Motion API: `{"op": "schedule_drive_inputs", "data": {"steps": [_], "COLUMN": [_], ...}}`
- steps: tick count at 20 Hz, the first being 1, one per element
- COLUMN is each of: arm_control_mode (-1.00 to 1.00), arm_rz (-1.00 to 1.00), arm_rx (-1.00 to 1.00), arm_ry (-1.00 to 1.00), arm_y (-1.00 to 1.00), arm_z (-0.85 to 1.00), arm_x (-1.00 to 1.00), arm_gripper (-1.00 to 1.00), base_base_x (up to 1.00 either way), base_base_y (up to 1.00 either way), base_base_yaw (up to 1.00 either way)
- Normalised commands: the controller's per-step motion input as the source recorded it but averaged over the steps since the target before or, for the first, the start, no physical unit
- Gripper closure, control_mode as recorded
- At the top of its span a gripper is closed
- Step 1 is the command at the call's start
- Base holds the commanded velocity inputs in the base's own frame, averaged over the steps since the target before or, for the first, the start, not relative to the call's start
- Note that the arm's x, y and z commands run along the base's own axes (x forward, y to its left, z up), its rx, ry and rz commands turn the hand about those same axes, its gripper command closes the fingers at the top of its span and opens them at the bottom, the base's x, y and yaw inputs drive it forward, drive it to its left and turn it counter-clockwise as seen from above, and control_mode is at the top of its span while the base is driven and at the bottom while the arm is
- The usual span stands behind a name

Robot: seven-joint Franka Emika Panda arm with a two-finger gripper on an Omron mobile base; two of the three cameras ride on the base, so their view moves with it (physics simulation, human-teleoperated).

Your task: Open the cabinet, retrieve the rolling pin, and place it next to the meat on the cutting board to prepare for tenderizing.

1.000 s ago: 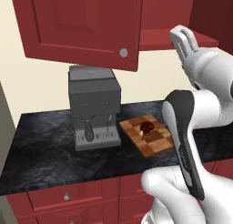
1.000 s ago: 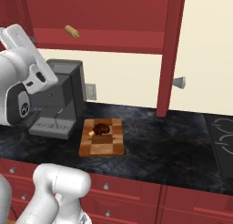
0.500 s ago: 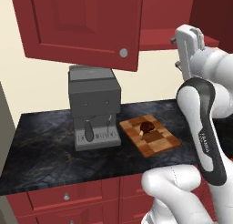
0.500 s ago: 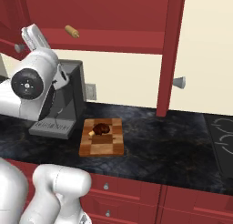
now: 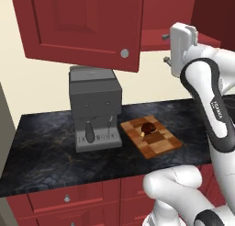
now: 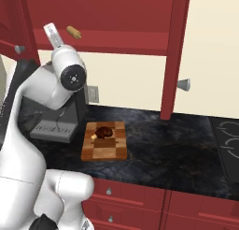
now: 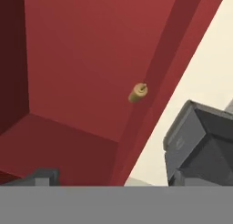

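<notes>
Since a second ago the arm has swung round: the hand, already at about shelf height, now points toward the open cabinet, and in the right base view the wrist has moved right from in front of the machine to just under the shelf edge. Nothing on the counter has moved. The gripper stands with its jaws spread wide and holds nothing. The pin lies on the cabinet's bottom shelf toward its back — in the hand view it sits ahead of the jaws and well apart from them, seen almost end-on; in the right base view it is just to the right of the fingers and a little above them, not touching. It is a small, light tan wooden cylinder with a thinner handle at the end. Both doors stand open, the right one edge-on with its silver knob showing. Below, the checkered board lies on the dark counter beside the machine — the meat, a dark brown lump with a tan bit, rests on its far half.
</notes>
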Motion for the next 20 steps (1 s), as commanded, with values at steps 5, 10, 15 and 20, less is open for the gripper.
{"op": "schedule_drive_inputs", "data": {"steps": [5, 10, 15, 20], "arm_control_mode": [-1.00, -1.00, -1.00, -1.00], "arm_rz": [0.18, 0.15, 0.13, 0.12], "arm_rx": [0.01, 0.00, 0.00, 0.01], "arm_ry": [0.00, 0.02, 0.04, 0.06], "arm_y": [0.14, 0.26, 0.38, 0.40], "arm_z": [0.00, 0.00, 0.00, 0.00], "arm_x": [0.64, 0.64, 0.55, 0.50], "arm_gripper": [-1.00, -1.00, -1.00, -1.00], "base_base_x": [0.00, 0.00, 0.00, 0.00], "base_base_y": [0.00, 0.00, 0.00, 0.00], "base_base_yaw": [0.00, 0.00, 0.00, 0.00]}}
